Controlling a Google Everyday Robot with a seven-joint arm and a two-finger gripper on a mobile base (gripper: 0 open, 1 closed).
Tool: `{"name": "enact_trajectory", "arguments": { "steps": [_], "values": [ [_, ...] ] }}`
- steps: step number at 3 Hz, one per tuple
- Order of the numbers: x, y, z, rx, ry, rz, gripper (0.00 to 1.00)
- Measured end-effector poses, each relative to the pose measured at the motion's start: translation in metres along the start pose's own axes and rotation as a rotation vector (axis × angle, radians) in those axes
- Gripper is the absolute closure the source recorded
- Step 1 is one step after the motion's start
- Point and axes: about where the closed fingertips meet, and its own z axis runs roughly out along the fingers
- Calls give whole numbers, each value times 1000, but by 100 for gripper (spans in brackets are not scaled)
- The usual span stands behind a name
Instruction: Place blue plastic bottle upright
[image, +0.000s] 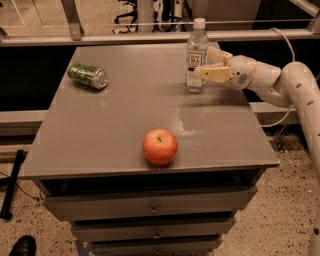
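The blue plastic bottle (196, 47) is clear with a white cap and a pale label. It stands upright on the grey table (125, 125), at the far right. My gripper (203, 66) reaches in from the right and is open around the bottle at its lower label. One tan finger (215, 74) lies across the bottle's near right side. The other finger sits behind it.
A green drink can (88, 75) lies on its side at the far left of the table. A red apple (160, 146) sits near the front edge. My white arm (295, 85) runs off the table's right side. Drawers are below the top.
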Motion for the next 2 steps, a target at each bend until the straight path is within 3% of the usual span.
{"name": "enact_trajectory", "arguments": {
  "steps": [2],
  "values": [
    [7, -3, -14, 24, 34, 1, 0]
  ]
}}
